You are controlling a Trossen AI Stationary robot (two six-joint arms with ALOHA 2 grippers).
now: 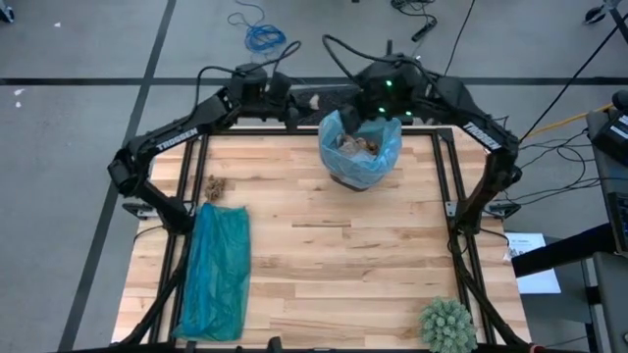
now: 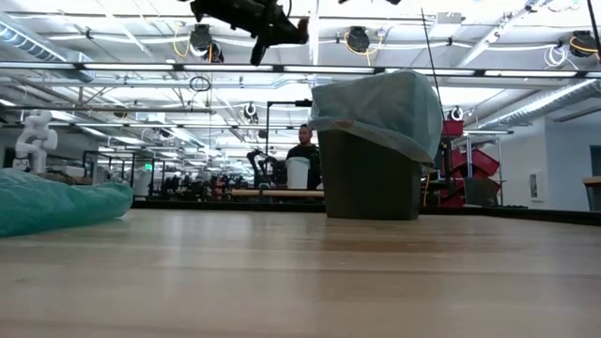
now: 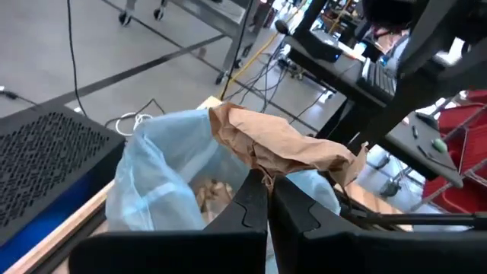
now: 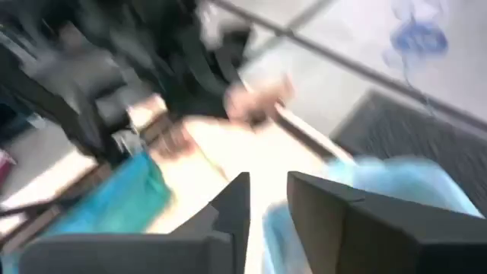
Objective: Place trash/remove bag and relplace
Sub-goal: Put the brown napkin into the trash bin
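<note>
The left gripper (image 3: pixel 268 199) has its jaws clamped together on a crumpled brown paper scrap (image 3: pixel 281 144), held up in the air beside the rim of the bin (image 2: pixel 369 176) at the far edge of the surface (image 1: pixel 334 255). The pale blue bag (image 1: pixel 378 157) lines that small dark bin, its top folded out over the rim, and more brown scraps (image 1: pixel 358 145) lie inside it. The right gripper (image 4: pixel 266 199) hangs above the bin's far side; its wrist view is smeared, but a narrow gap seems to show between the jaws, with nothing seen in them. 1 more brown scrap (image 1: pixel 215 186) lies on the surface near the left edge, just beyond a teal-green plastic bag (image 1: pixel 216 270) spread flat. A spiky green ball (image 1: pixel 447 324) sits at the near right corner.
</note>
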